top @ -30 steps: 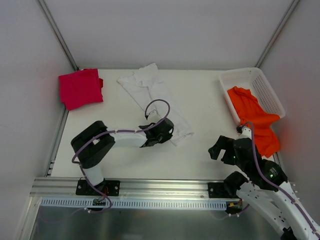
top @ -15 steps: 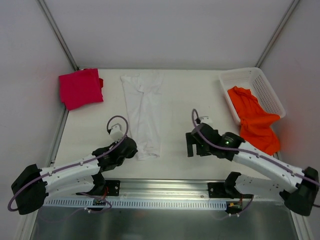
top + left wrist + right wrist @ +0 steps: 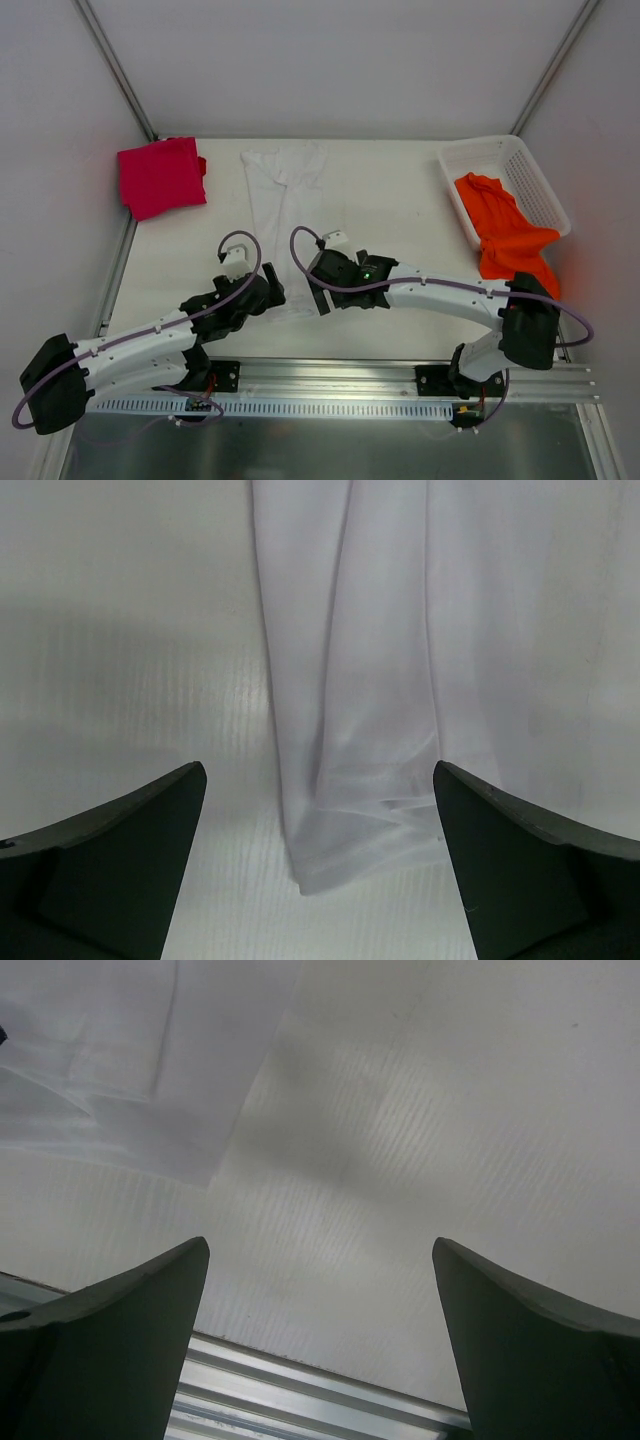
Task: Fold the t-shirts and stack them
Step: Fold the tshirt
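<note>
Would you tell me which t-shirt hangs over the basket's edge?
The orange t-shirt spills out of the basket; the white shirt and the magenta shirt lie away from it.

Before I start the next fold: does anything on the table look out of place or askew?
The orange t-shirt droops over the near rim of the white basket, partly spilling onto the table. The white t-shirt lies as a long strip, its near end slightly rumpled. Nothing else stands out.

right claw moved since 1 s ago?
Yes. The right claw swung left, away from the basket, and now sits open by the near end of the white t-shirt.
</note>
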### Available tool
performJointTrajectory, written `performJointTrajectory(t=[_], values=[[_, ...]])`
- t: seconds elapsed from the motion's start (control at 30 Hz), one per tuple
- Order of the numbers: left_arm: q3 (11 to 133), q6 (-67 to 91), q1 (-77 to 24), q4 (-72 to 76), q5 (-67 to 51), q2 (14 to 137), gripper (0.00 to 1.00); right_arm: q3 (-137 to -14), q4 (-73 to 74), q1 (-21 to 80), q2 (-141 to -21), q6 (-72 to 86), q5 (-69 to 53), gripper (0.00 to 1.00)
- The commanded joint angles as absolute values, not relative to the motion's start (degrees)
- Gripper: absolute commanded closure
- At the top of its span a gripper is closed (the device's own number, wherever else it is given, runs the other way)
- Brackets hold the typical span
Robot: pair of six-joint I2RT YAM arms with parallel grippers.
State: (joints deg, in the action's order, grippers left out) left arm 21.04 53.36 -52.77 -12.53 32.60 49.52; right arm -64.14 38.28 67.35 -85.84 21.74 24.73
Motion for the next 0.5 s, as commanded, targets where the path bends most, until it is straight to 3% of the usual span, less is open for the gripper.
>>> performJointTrajectory(t=[0.0,0.13,0.3,0.47], values=[[18.6,54.7,-52.2,-13.8,31.6,46.3,0.01,-66.8,32.9,69.3,-88.8,23.6,25.8,0.01],[15.6,56.4,-52.2,-13.8,31.6,40.8,0.01,-70.1,23.9,69.2,-97.8,21.6,22.1,0.01],[13.6,54.8,-52.2,-14.9,31.1,35.2,0.01,-81.9,25.3,69.2,-106.9,19.7,20.8,0.01],[12.0,54.5,-52.2,-16.4,30.1,31.5,0.01,-86.0,25.3,69.0,-111.7,18.9,20.3,0.01]])
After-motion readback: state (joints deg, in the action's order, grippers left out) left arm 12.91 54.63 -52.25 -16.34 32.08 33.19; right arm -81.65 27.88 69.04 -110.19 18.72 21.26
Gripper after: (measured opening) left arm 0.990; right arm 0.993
